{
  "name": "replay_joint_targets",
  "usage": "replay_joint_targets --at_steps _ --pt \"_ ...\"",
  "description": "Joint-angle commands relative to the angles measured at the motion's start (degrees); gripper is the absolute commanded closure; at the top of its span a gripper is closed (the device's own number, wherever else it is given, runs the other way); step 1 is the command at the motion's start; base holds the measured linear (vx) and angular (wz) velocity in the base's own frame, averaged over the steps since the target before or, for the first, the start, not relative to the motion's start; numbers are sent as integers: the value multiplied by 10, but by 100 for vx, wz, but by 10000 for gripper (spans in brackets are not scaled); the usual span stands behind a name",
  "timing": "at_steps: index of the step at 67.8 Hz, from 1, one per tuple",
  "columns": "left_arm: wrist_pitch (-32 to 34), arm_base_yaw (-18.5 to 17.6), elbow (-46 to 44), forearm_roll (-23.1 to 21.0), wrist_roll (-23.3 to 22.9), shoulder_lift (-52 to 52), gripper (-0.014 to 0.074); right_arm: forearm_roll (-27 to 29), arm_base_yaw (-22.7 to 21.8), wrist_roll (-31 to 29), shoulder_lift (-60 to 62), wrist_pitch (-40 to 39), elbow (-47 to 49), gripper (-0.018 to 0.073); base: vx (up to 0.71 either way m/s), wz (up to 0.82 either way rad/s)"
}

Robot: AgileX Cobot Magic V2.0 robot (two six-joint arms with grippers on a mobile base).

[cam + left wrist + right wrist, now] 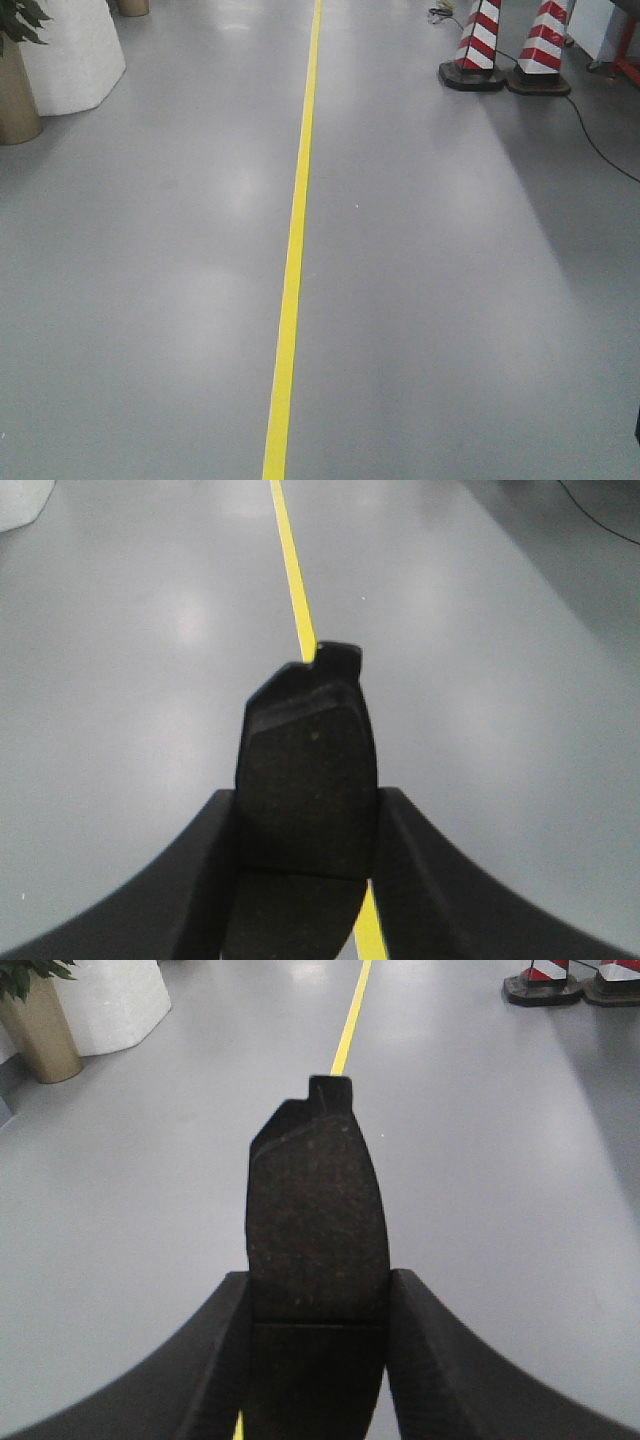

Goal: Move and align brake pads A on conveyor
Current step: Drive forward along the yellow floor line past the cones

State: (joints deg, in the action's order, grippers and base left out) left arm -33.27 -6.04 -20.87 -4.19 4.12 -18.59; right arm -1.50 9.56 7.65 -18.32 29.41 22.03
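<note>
– Claws first: how do they stand?
– Left claw (308,815) is clamped on a brake pad (310,740), with a finger on each long edge. The pad stands on end, its notched tip pointing away from the wrist camera. Right claw (318,1295) grips a second brake pad (316,1200) the same way.
– And where are the pads?
– Both are held in the air above the grey floor (450,300). A yellow line (295,250) on it passes behind each pad. Two red-and-white cones (505,45) stand far right in the front view, a potted plant (15,95) and white pillar (75,50) far left.
</note>
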Motion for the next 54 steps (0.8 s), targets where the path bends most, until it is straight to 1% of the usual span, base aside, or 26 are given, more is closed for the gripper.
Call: replay_joint_targets --at_steps 1,16,54 --pt "52 -2 -17 -4 -2 -4 602 -4 -3 0 -4 -50 16 566 68 8" --pt "52 -2 -17 -4 -2 -4 602 -4 -3 0 -4 -50 16 566 69 -4" --pt "52 -2 -17 -4 -2 -4 602 -4 -3 0 -4 -50 16 566 72 -13"
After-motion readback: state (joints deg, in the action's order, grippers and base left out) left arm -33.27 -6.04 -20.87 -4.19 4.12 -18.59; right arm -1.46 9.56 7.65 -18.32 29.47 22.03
